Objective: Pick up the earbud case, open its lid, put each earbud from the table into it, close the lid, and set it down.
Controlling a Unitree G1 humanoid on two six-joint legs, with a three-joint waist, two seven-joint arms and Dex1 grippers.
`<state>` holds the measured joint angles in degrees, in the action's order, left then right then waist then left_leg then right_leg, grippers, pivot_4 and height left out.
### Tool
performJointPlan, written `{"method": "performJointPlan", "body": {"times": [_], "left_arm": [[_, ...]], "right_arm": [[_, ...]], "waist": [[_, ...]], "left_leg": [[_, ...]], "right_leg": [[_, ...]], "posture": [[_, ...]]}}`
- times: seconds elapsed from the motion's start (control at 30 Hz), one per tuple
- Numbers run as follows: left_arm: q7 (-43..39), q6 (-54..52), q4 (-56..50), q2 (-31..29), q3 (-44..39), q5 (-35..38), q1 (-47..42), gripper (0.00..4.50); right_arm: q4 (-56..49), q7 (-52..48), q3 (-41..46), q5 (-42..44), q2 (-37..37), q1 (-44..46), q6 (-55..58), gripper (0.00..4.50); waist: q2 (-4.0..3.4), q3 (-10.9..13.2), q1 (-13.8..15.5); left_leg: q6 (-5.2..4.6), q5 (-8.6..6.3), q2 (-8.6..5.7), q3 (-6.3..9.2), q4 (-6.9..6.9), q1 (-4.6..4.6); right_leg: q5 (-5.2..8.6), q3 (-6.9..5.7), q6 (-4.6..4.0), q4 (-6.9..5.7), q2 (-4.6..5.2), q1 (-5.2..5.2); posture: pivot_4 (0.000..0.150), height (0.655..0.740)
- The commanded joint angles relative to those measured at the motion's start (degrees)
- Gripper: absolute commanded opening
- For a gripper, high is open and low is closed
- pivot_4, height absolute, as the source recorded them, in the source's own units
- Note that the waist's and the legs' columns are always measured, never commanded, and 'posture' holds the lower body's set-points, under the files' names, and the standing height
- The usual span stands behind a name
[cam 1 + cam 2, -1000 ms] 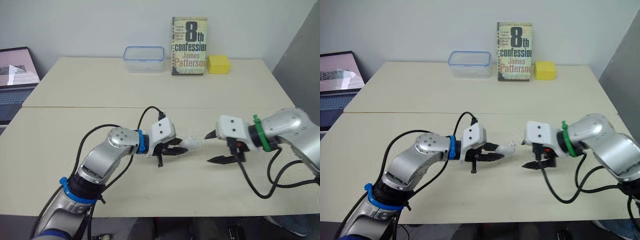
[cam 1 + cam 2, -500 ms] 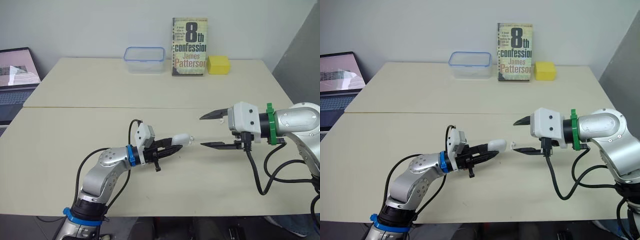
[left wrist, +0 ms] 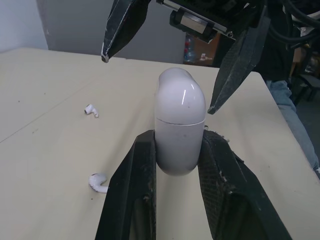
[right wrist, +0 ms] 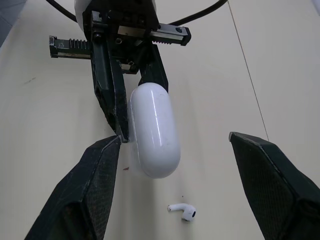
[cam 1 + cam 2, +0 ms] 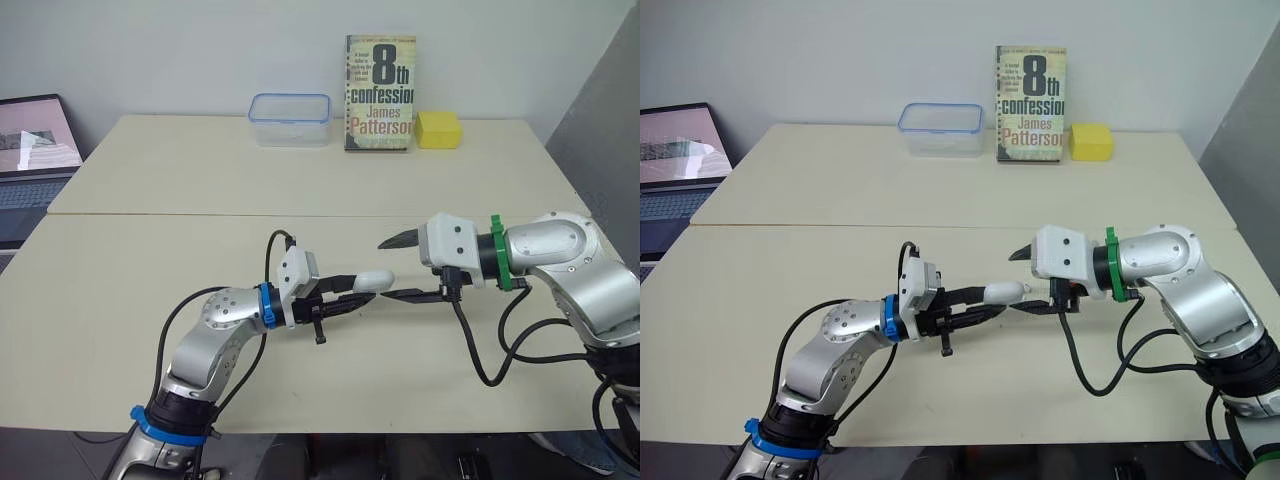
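A white earbud case (image 5: 374, 281) with its lid closed is held above the table, and my left gripper (image 5: 352, 289) is shut on its lower half. The case's rounded lid end (image 3: 179, 95) points at my right gripper (image 5: 392, 269), which is open wide. Its fingertips (image 4: 112, 150) straddle the lid end without touching it. Two white earbuds lie on the table below: one earbud (image 3: 91, 110) sits farther off, the other earbud (image 3: 99, 182) nearer. One earbud (image 4: 183, 211) lies just under the case.
At the table's far edge stand a clear plastic box (image 5: 289, 105), an upright book (image 5: 379, 92) and a yellow block (image 5: 437, 129). A laptop (image 5: 35, 150) sits off the left side. A seam (image 5: 200, 214) crosses the table top.
My right gripper pulled away to the right and opened wider, then came back left to straddle the case's lid end. My left gripper drew back, then moved right again, keeping hold of the case.
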<state>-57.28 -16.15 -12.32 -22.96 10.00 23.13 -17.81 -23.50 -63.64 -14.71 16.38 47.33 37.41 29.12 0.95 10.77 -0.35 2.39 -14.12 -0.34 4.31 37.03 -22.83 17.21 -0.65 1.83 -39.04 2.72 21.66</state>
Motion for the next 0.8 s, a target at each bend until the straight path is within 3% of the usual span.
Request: {"method": "performJointPlan", "body": {"times": [0.03,0.8], "left_arm": [[-0.9,2.1,-1.0,-0.5,1.1,-0.9,-0.3,0.8],[-1.0,3.8,-0.6,-1.7,0.8,-1.9,1.3,0.8]], "right_arm": [[-0.4,0.3,1.1,-0.4,-0.2,1.6,0.2,3.61],[-0.4,-3.8,8.7,8.9,4.0,2.7,9.0,3.61]], "waist": [[0.0,0.0,0.0],[0.0,0.0,0.0]], "left_leg": [[0.0,0.0,0.0,0.0,0.0,0.0],[-0.01,0.0,0.0,-0.01,0.0,0.0]], "right_leg": [[0.0,0.0,0.0,0.0,0.0,0.0],[0.0,0.01,0.0,0.01,0.0,0.0]], "posture": [[0.15,0.74],[0.15,0.74]]}}
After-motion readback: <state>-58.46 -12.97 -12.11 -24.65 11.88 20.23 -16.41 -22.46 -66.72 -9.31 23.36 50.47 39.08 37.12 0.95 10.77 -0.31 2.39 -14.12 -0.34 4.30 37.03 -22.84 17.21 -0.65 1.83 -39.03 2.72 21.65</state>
